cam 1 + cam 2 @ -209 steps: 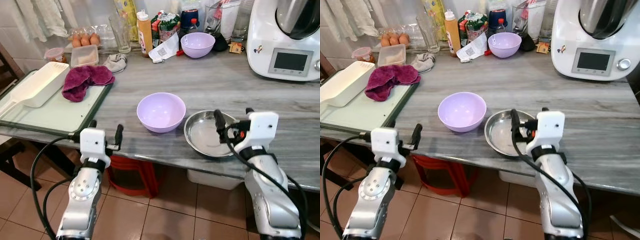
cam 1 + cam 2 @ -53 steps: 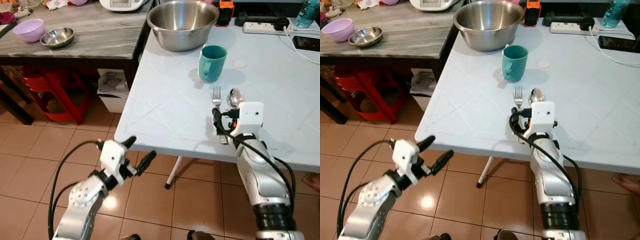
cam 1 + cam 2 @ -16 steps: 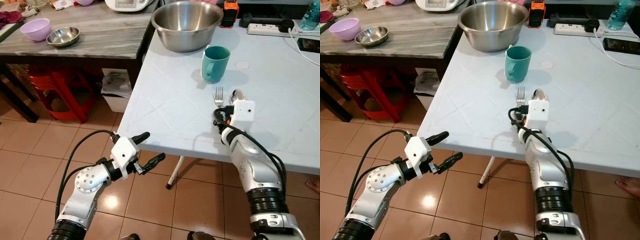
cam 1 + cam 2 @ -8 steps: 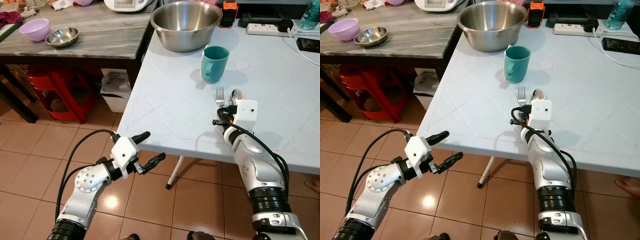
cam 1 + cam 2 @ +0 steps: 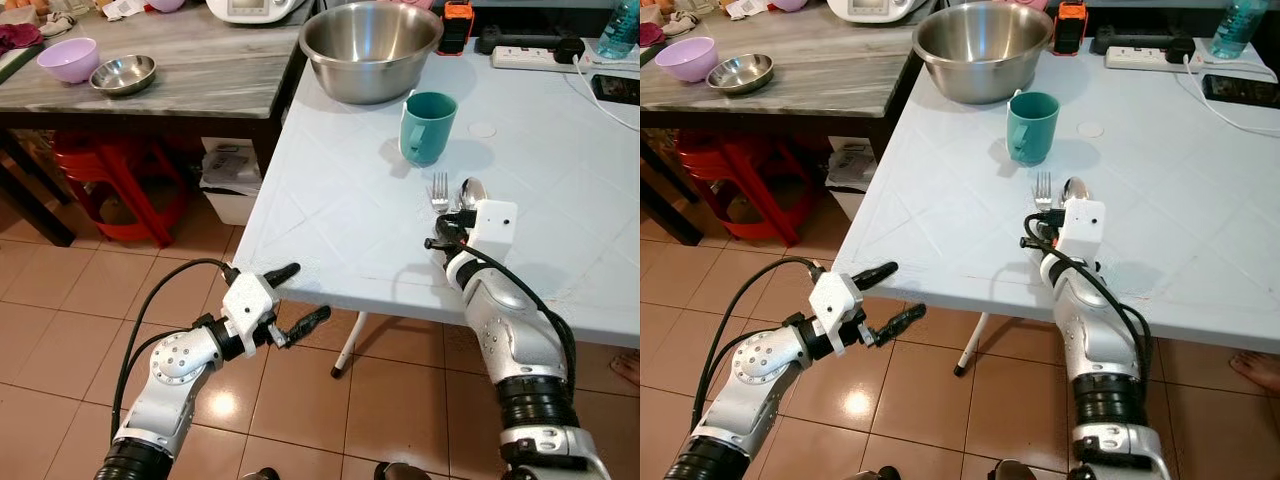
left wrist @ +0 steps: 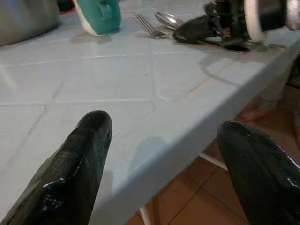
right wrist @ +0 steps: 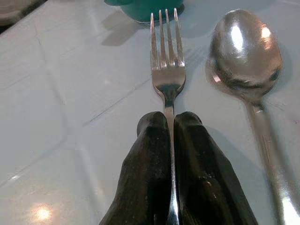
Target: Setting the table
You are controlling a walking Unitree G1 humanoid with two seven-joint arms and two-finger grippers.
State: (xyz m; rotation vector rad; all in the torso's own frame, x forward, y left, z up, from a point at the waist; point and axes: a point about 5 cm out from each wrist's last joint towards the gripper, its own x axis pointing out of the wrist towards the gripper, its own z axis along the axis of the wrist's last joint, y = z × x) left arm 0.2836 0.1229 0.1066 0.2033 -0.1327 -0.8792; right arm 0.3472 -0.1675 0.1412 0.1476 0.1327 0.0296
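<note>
Fork (image 7: pixel 167 77) handle pinched in closed right hand (image 7: pixel 169 129) beside spoon (image 7: pixel 245 51); left hand (image 5: pixel 292 297) wide, empty

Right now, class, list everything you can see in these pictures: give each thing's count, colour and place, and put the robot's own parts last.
White table: one, white, centre.
Large bowl: one, steel, far table corner.
Mug: one, teal, before the large bowl.
Fork: one, silver, near the table's front.
Spoon: one, silver, beside the fork.
Power strip: one, white, table's far edge.
Counter: one, grey marble, far left.
Small bowls: two, lilac, on the counter.
Dish: one, steel, beside the nearer small bowl.
Stool: one, red, under the counter.
Left gripper: open, at the table edge.
Right gripper: shut on the fork's handle.
</note>
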